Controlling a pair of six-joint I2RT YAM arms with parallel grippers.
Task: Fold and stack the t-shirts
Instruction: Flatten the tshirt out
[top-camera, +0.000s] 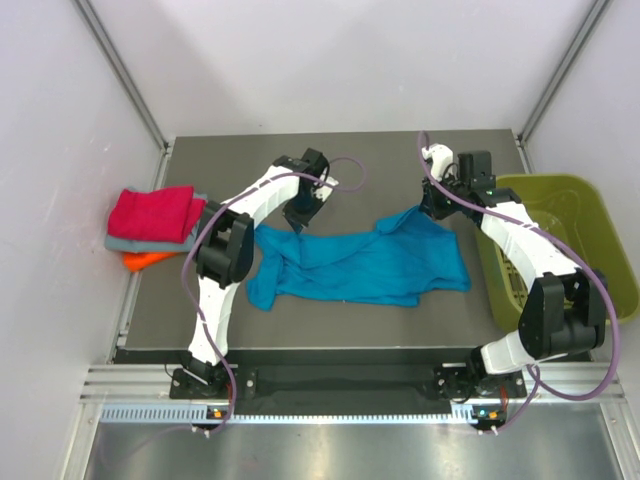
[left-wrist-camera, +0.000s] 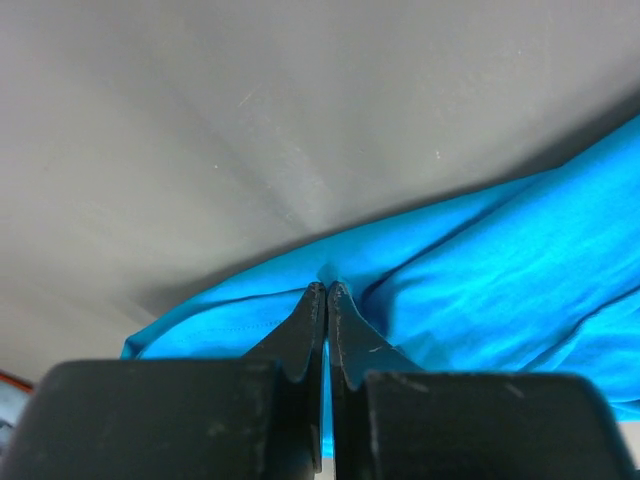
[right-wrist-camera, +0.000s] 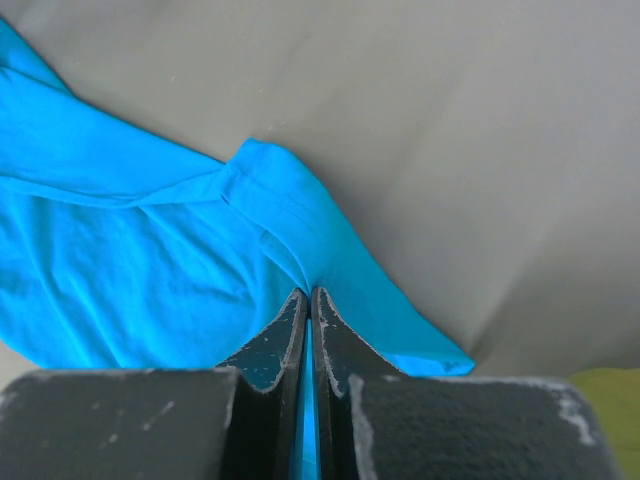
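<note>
Smooth grey tabletop (top-camera: 350, 160) under rumpled teal t-shirt (top-camera: 350, 268).

Dark grey matte tabletop (top-camera: 400, 150) under left gripper (top-camera: 300, 216) and right gripper (top-camera: 433, 207); white wall panels (top-camera: 330, 60) beyond and either side of them, aluminium post (top-camera: 123, 75) at the seam. Olive-green bin (top-camera: 550, 180) just right of the right gripper, slotted rail (top-camera: 340, 383) and brushed-metal sheet (top-camera: 330, 450) well behind both. Light is flat, shadows soft.
</note>
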